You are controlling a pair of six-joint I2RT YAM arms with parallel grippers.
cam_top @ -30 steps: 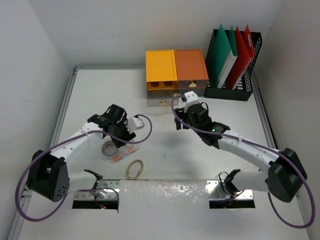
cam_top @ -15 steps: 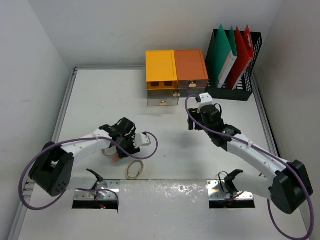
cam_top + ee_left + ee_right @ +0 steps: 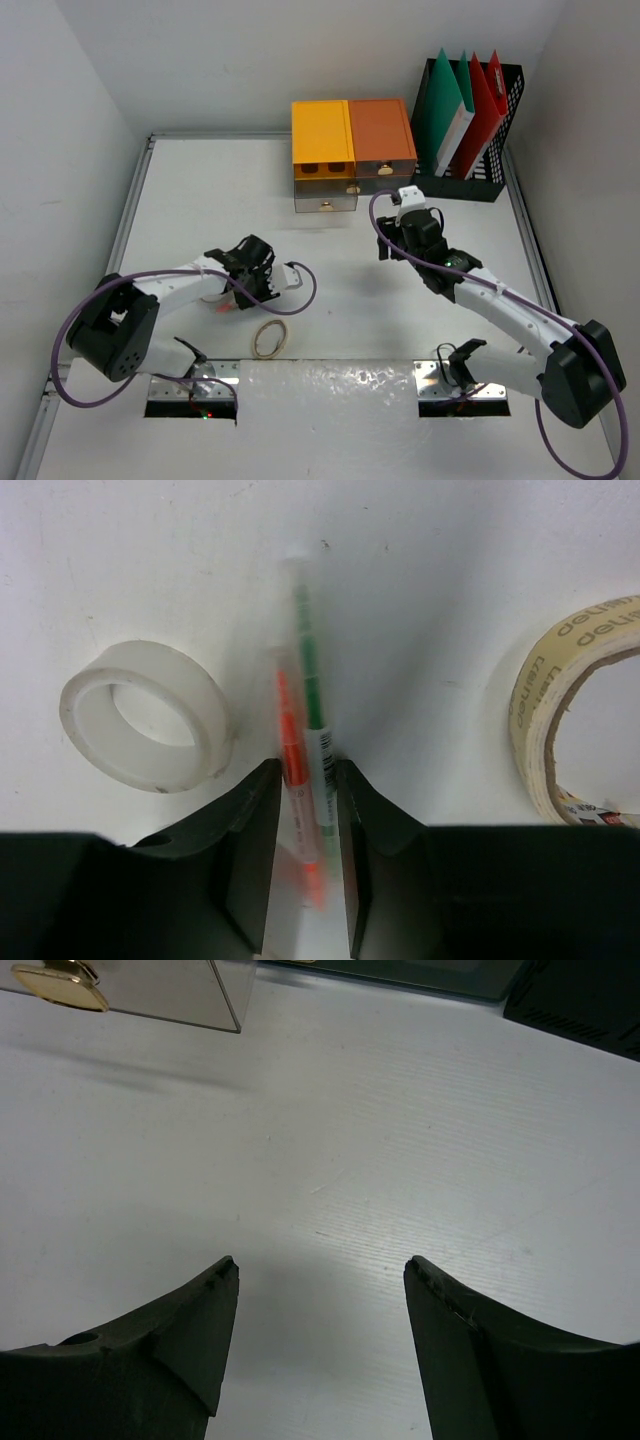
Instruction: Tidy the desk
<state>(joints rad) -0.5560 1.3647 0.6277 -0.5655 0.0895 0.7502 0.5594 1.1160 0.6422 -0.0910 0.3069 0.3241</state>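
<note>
The left gripper (image 3: 308, 775) is clenched on the pens (image 3: 305, 730), one orange and one green, lying side by side on the desk (image 3: 200, 190); both jaws press their outer sides. A second ago this gripper stood wider and nearer the drawer unit (image 3: 350, 150), above the clear tape roll (image 3: 145, 715); it has since drawn away from the drawer unit toward the near edge and come down onto the pens. On the pens' left, as the left wrist view shows them, the clear tape roll lies just beside the left jaw; in the top view the arm now hides most of it. On the pens' right lies a beige masking tape roll (image 3: 560, 710), apart from the jaw; it sits where it did a second ago, well apart from the drawer unit on the near-left.

The right gripper (image 3: 320, 1265) hangs released, jaws wide over bare desk with nothing between them; a second ago it was close under the drawer unit's front, and it has moved to the right. A drawer with a gold knob (image 3: 60, 988) shows at the top of its wrist view.

The desk spans the whole floor of the scene, the drawer unit at its far middle; just right of the drawer unit stands a black file rack (image 3: 460, 187) holding green and red folders (image 3: 445, 100).
</note>
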